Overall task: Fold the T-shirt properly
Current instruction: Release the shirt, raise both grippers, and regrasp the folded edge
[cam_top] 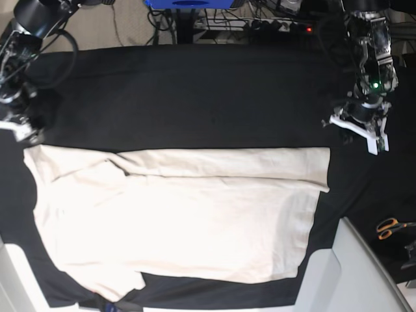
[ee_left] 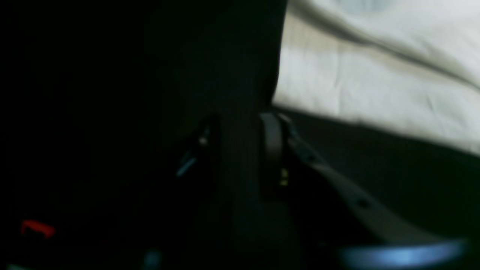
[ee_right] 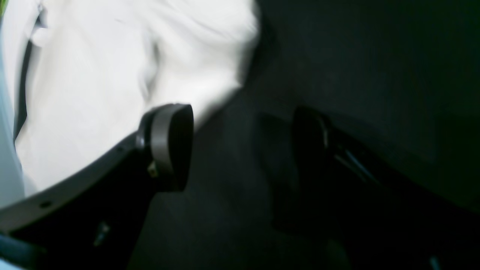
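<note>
The cream T-shirt (cam_top: 182, 214) lies spread on the black table cloth (cam_top: 195, 97), with its far edge folded over toward the middle. My right gripper (cam_top: 23, 130) hangs at the shirt's far left corner. In the right wrist view the right gripper (ee_right: 242, 142) stands wide open over the black cloth, with the T-shirt (ee_right: 93, 75) just beyond its left finger. My left gripper (cam_top: 361, 133) hovers off the shirt's far right corner. The left wrist view is dark and blurred; the left gripper (ee_left: 238, 144) shows a narrow empty gap, and the T-shirt (ee_left: 375, 75) is apart from it.
Orange-handled scissors (cam_top: 392, 227) lie at the right edge. A pale grey board (cam_top: 354, 273) overlaps the table's near right corner, and another pale edge (cam_top: 8, 279) sits at the near left. Cables and a blue stand (cam_top: 188, 3) are behind the table.
</note>
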Robot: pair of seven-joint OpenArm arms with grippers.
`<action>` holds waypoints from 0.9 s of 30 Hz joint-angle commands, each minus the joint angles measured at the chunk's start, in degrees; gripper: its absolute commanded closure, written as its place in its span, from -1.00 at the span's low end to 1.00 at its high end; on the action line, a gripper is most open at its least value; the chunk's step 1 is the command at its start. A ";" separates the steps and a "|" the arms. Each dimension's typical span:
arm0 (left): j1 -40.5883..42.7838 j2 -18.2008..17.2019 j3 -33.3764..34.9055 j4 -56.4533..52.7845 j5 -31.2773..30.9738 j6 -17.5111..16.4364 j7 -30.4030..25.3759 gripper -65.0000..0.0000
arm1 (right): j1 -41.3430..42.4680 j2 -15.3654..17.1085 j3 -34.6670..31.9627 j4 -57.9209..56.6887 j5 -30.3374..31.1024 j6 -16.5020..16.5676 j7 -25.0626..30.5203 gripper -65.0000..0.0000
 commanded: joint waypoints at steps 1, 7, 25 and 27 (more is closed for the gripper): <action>0.22 -0.18 -0.12 1.12 -0.45 -0.71 -1.23 0.67 | 2.11 0.89 1.16 -0.78 0.93 1.22 0.97 -0.22; 2.60 1.58 -0.12 1.20 -0.54 -0.80 -1.23 0.70 | 8.18 5.55 4.32 -16.61 0.76 6.41 2.20 -0.22; 2.42 2.90 0.23 -2.66 -0.63 -0.80 -1.14 -0.06 | 15.48 11.62 3.88 -32.34 0.58 8.08 8.00 0.77; 1.01 2.90 0.41 -4.86 -0.63 -0.80 -1.14 -0.36 | 15.48 11.62 3.88 -32.34 0.58 8.08 8.00 1.00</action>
